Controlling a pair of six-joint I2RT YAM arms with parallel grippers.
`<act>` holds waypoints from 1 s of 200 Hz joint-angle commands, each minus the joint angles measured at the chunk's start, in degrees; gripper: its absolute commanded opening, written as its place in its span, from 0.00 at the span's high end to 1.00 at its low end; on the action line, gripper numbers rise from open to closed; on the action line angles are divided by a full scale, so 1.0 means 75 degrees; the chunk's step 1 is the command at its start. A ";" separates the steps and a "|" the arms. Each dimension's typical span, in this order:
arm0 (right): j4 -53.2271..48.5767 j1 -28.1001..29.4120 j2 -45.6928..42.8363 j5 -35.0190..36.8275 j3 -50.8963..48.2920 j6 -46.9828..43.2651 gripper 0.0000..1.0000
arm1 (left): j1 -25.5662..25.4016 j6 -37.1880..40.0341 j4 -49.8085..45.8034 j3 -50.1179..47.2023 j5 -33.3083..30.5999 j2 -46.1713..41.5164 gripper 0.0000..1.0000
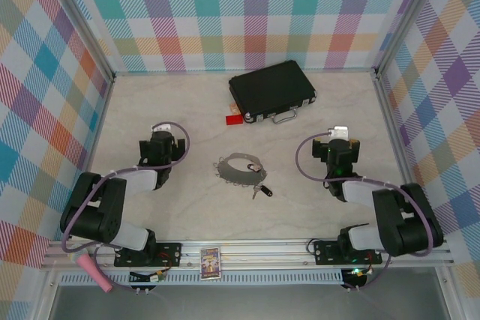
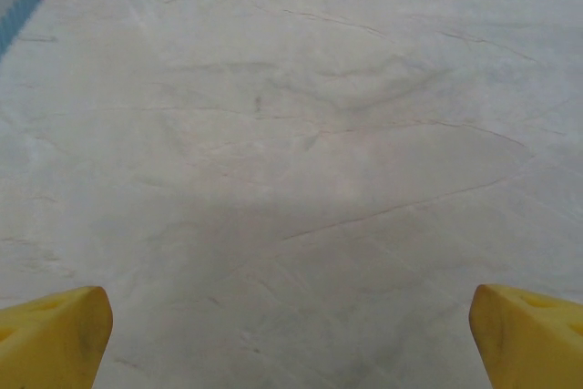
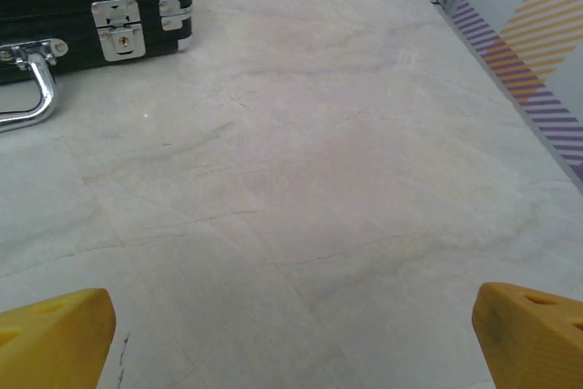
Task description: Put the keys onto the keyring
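I'm looking down on the table (image 1: 187,215) with both arms parked short of the middle. The left gripper (image 2: 291,339) hangs over bare marbled surface, yellow fingertips (image 2: 55,334) spread wide at the frame's corners, nothing between them. The right gripper (image 3: 291,339) is the same, jaws fully apart and empty. The keyring (image 1: 238,168) lies flat at table centre, between the two grippers and apart from both. The keys (image 1: 260,189) sit at its near-right rim; I can't tell whether they touch it. There's open floor on either side of the ring, and more toward the near rail (image 1: 247,252). On the far side the black case (image 1: 271,89) lies closed, its silver handle (image 3: 27,97) facing the near side, with a red tag (image 1: 234,119) at its near-left corner. Checked walls (image 1: 45,110) close in the left, far and right edges. A small purple-and-yellow card (image 1: 210,264) sits on the near rail, its print too small to read.
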 commanded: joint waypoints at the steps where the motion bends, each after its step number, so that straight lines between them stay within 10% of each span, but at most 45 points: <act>1: 0.1210 -0.0230 0.0140 -0.0649 0.0154 -0.0083 0.01 | 0.0385 -0.0034 0.1993 -0.0325 0.1249 0.0173 0.00; 55: 0.3583 -0.0755 0.1577 -0.2053 -0.0334 0.0012 0.01 | 0.0495 0.0094 0.3403 -0.0789 0.1927 0.0881 0.00; 89: 0.1534 -0.1098 0.1329 -0.2555 0.0470 0.0392 0.01 | 0.0761 -0.0289 0.2906 -0.0499 0.1676 0.0934 0.00; 200: 0.1575 -0.1154 0.1363 -0.2405 0.0484 0.0504 0.01 | 0.0758 -0.0205 0.2898 -0.0489 0.1943 0.0920 0.00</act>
